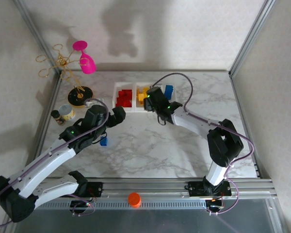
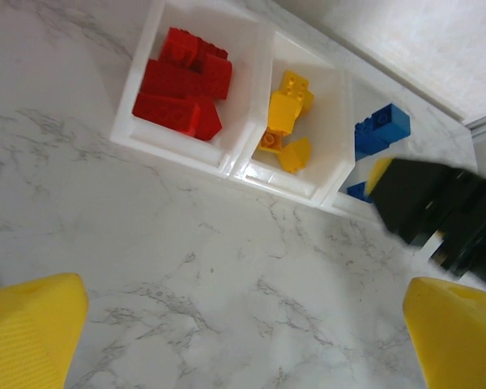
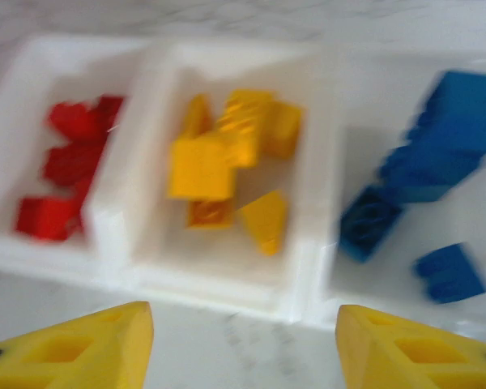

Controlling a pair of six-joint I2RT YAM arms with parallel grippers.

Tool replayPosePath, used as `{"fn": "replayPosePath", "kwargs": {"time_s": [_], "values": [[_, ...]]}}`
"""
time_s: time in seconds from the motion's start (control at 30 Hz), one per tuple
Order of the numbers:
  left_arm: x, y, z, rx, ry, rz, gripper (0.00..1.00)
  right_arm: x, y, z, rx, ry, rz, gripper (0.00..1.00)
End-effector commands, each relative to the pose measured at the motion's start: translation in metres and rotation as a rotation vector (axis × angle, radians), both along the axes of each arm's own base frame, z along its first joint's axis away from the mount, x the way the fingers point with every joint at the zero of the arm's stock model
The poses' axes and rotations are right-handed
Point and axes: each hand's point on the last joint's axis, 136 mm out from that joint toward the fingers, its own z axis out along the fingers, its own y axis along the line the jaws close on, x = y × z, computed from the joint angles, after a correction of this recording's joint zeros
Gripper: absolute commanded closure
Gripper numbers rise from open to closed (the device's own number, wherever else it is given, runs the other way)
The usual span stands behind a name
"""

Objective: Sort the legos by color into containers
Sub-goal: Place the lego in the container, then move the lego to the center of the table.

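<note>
Three joined white containers (image 1: 136, 109) stand at the back of the marble table. The left one holds red legos (image 1: 123, 98), the middle one yellow legos (image 1: 142, 93), the right one blue legos (image 1: 169, 91). One blue lego (image 1: 103, 141) lies on the table under my left arm. My right gripper (image 1: 149, 102) hovers at the front edge of the middle container; its yellow fingers (image 3: 81, 348) stand apart with nothing between them. My left gripper (image 1: 119, 116) is open over bare marble in front of the containers (image 2: 227, 162), with its fingers (image 2: 28, 332) wide apart.
A round black stand base (image 1: 80, 95) with gold wire and a pink wine glass is at the back left. A small jar (image 1: 66, 113) and a dark bottle (image 1: 56, 115) stand near the left edge. An orange cap (image 1: 134, 199) lies on the front rail.
</note>
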Motion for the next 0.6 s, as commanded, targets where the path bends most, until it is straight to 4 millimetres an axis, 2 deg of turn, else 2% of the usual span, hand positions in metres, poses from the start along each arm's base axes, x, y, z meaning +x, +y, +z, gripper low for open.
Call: {"fn": "replayPosePath", "kwargs": {"time_s": [0.0, 0.13, 0.3, 0.4, 0.57], "values": [[-0.017, 0.027, -0.006, 0.048, 0.036, 0.068, 0.00, -0.044, 0.044, -0.006, 0.061, 0.042, 0.139, 0.36], [-0.034, 0.045, -0.004, 0.050, 0.041, 0.104, 0.00, -0.082, 0.083, -0.023, 0.122, 0.108, 0.212, 0.34], [-0.052, 0.062, 0.001, 0.038, 0.039, 0.143, 0.00, -0.126, 0.142, -0.049, 0.163, 0.174, 0.335, 0.30], [-0.059, 0.070, 0.001, 0.034, 0.041, 0.161, 0.00, -0.144, 0.175, -0.062, 0.169, 0.198, 0.378, 0.28], [-0.067, 0.079, 0.003, 0.030, 0.040, 0.186, 0.00, -0.158, 0.211, -0.087, 0.112, 0.205, 0.387, 0.25]]}}
